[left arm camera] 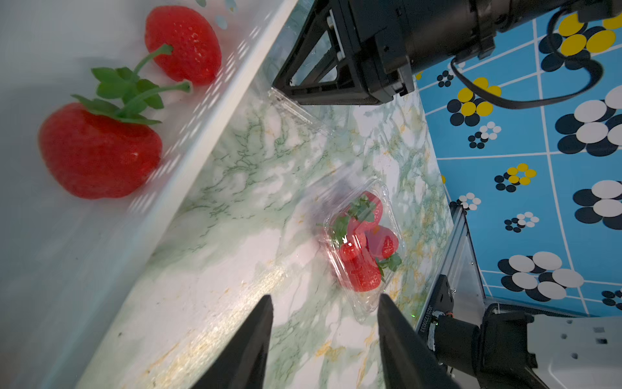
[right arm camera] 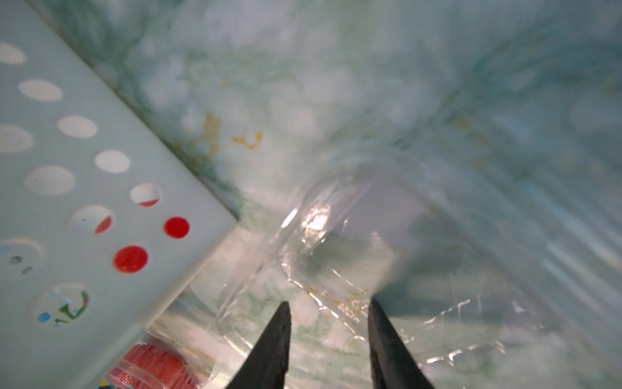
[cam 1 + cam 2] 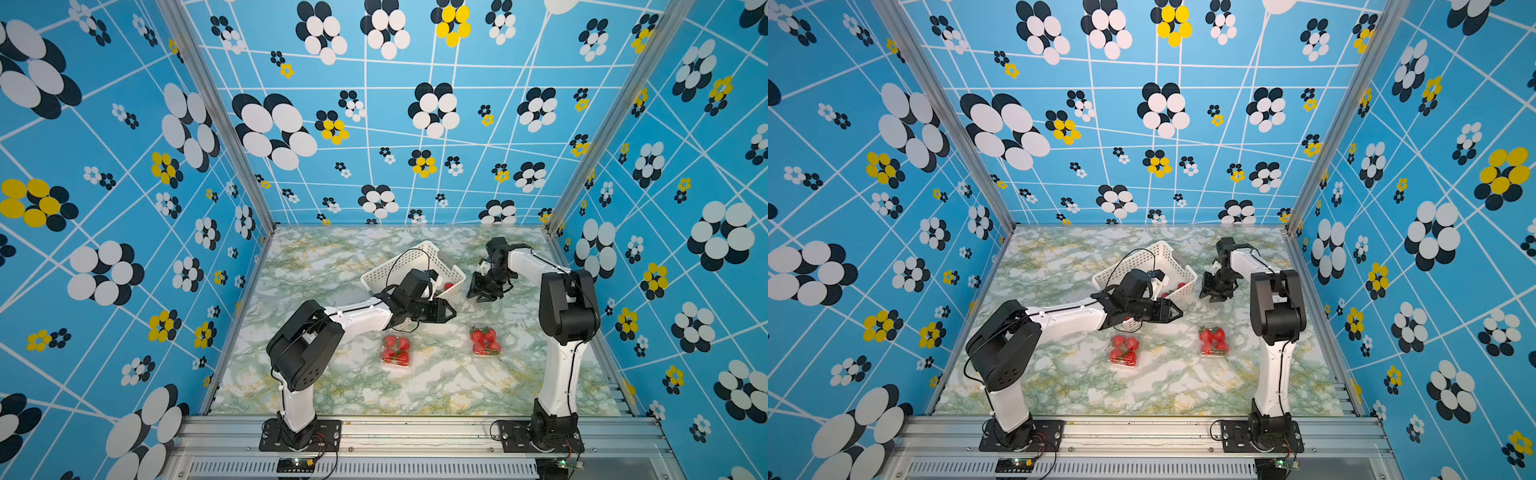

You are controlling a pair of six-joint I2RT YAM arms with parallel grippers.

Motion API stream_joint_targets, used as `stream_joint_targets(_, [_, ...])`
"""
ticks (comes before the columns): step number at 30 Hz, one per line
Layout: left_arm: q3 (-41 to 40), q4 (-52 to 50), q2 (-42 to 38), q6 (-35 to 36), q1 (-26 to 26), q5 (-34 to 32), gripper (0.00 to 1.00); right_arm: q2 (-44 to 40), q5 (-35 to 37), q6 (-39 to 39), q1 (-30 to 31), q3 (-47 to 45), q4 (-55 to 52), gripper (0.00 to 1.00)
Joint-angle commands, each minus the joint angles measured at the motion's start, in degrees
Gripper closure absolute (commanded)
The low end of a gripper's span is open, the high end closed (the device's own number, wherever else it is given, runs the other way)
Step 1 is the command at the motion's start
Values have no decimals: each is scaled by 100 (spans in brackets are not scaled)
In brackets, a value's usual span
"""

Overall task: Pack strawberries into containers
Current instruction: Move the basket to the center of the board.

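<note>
The left gripper (image 3: 451, 312) hangs half-parted and empty just outside the white perforated plastic basket (image 3: 395, 261). 2 glossy red strawberries (image 1: 97, 151) lie just over its wall, nearest this arm. The right gripper (image 3: 484, 297), fingers parted, sits over an empty clear clamshell container (image 2: 336, 269); whether it grips is unclear.

Blue flowered walls (image 3: 415, 124), green-marbled tabletop (image 3: 324, 257)
</note>
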Motion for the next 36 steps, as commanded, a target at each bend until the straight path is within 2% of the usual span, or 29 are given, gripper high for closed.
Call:
stream_joint_targets(1, [180,-247,287,76,0,66,48,-114,-100,-31,241,-108,-46,60])
stream_joint_targets(7, [61,-289,377,-2,176,-122,48,-76,-109,84,503,-20,-18,60])
stream_joint_targets(22, [-467,-172,13,108,837,4,48,249,-128,471,1236,735,-202,60])
stream_joint_targets(36, [-761,-170,-595,213,1054,4,48,-149,-25,730,1495,321,-74,60])
